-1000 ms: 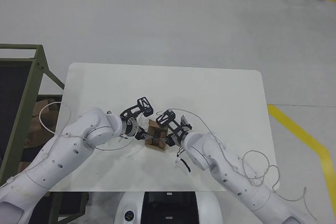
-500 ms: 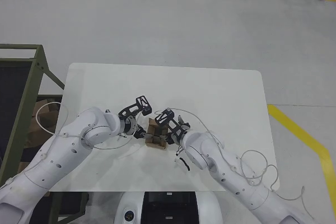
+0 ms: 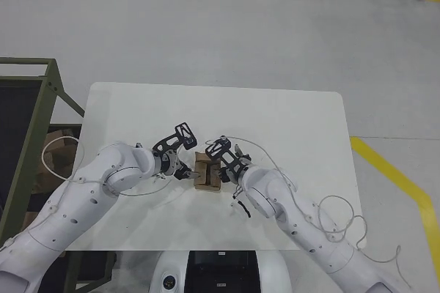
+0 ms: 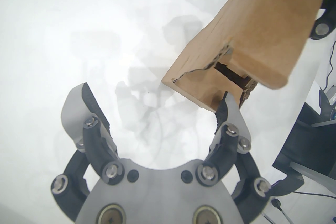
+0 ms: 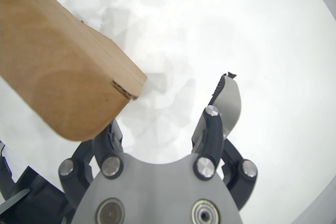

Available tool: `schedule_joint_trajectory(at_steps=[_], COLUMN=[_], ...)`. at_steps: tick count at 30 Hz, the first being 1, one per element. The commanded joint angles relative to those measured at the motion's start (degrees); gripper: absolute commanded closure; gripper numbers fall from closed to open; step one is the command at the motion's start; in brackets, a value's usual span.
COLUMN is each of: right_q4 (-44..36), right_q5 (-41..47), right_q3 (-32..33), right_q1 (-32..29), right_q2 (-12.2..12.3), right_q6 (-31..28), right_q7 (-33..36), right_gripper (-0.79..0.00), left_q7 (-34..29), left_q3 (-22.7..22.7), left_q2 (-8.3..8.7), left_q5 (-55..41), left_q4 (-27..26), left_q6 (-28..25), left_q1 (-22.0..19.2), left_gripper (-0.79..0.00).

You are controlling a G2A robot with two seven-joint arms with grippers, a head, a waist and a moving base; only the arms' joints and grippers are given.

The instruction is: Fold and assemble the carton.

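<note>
Carton: the small brown cardboard carton (image 3: 207, 174) sat near the middle of the white table (image 3: 293, 124), between both end effectors.
Left arm: bent inward from the near left. The left end effector (image 4: 157, 101) was spread open, with one fingertip (image 4: 227, 104) against the carton's partly folded end.
Right arm: bent inward from the near right. The right end effector (image 5: 170, 107) was open, gripping nothing, just beside the carton.

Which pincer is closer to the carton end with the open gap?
Left. The left pincer is open, with one fingertip against the gapped end of the carton. The right pincer is open at the carton's opposite end.
</note>
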Motion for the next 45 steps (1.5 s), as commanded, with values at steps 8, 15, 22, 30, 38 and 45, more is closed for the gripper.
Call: schedule_joint_trajectory(at_steps=[8,15,22,30,38,45], right_q4=[-2.88,-6.48,-9.2,-10.53,-6.67,-3.5], right_q5=[-1.15,-2.65,-3.64,-3.64,-4.67,-4.67], right_q3=[2.96,6.0,8.79,10.75,9.22,7.16], right_q1=[-2.36,-6.51,-9.79,-12.52,-11.85,-9.98], right_q2=[0.29,1.2,1.9,2.89,3.0,2.59], right_q6=[0.1,-1.65,-3.74,-11.96,-17.27,-19.61], right_q7=[-5.09,-5.38,-7.4,-7.34,-7.01,-8.28], right_gripper=[-0.748,-0.782,-0.785,-0.785,-0.785,-0.785], left_q7=[6.46,11.64,14.42,16.04,15.89,15.18], left_q3=[-5.99,-11.84,-16.73,-16.67,-11.05,-7.33], left_q2=[1.27,2.03,2.13,1.2,-0.58,-2.02], left_q5=[-0.31,-0.19,-2.82,-8.17,-5.69,-4.5], left_q4=[-6.37,-6.9,-5.81,-2.48,0.64,2.54], left_q6=[-0.76,-0.14,4.66,5.49,6.72,7.85], left_q1=[6.82,11.22,14.13,12.22,7.07,3.87], left_gripper=[-0.785,-0.785,-0.785,-0.785,-0.785,-0.785])
